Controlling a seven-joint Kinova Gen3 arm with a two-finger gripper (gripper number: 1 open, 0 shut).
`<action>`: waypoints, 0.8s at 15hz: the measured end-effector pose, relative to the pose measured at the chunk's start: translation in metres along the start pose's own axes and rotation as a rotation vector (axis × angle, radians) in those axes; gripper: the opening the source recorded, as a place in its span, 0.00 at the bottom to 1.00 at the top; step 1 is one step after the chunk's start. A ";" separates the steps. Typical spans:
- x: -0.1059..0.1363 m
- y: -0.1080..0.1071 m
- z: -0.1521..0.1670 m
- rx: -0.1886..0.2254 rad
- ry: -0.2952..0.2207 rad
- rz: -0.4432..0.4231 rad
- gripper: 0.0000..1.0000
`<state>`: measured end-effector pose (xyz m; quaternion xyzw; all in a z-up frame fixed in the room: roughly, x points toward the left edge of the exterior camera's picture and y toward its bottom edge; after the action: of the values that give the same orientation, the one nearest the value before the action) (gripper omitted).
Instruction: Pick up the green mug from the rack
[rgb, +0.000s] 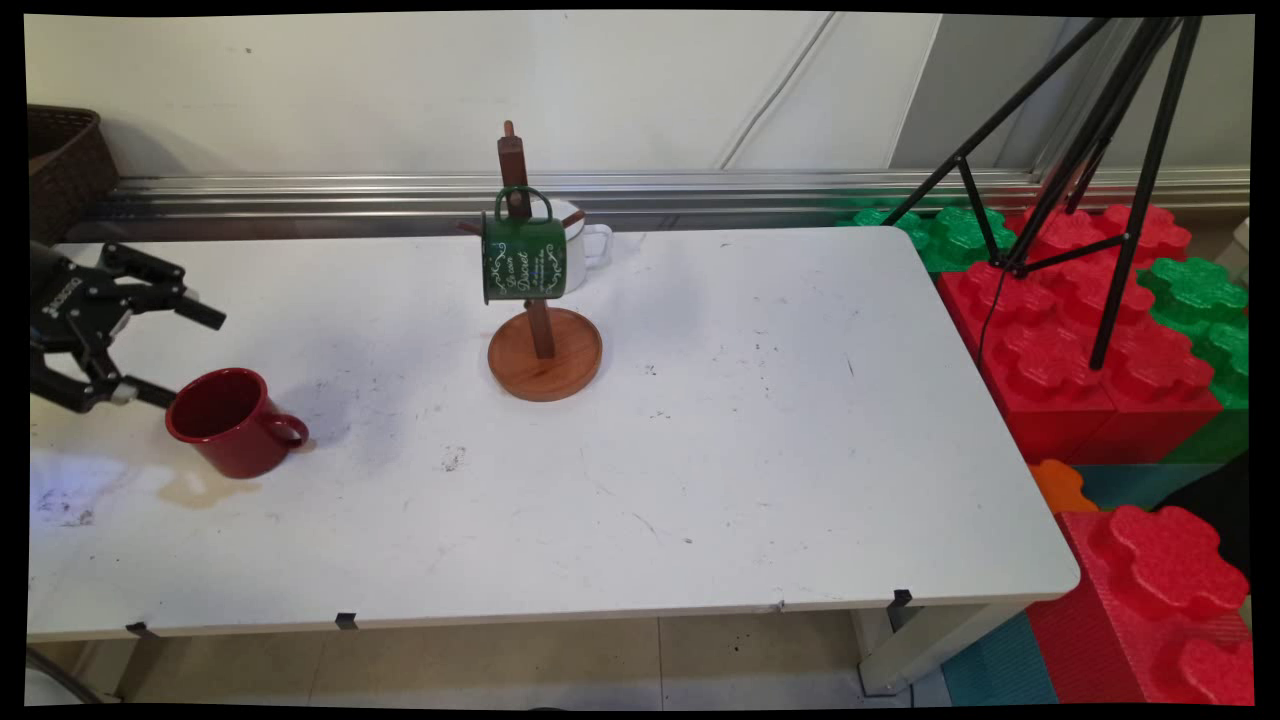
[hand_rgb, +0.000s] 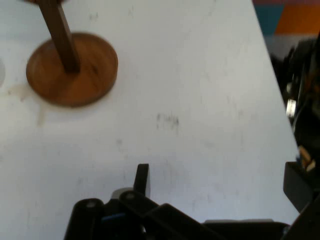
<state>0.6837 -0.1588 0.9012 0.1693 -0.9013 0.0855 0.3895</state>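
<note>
The gripper (rgb: 185, 358) hangs wide open and empty just left of the red mug (rgb: 232, 422); the green mug (rgb: 524, 255) hangs by its handle on the wooden stand (rgb: 545, 356).

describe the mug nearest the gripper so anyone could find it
Start at the white table and go to its left end, where the open gripper reaches in. The red mug stands just beside it, on the tabletop; the green mug and white mug are at the wooden stand.
</note>
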 end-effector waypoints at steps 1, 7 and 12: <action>0.002 -0.001 0.000 -0.001 0.018 -0.011 1.00; 0.015 -0.004 0.007 -0.007 0.125 -0.077 1.00; 0.026 -0.008 0.019 -0.008 0.199 -0.122 1.00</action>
<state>0.6570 -0.1781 0.9072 0.2129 -0.8465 0.0745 0.4822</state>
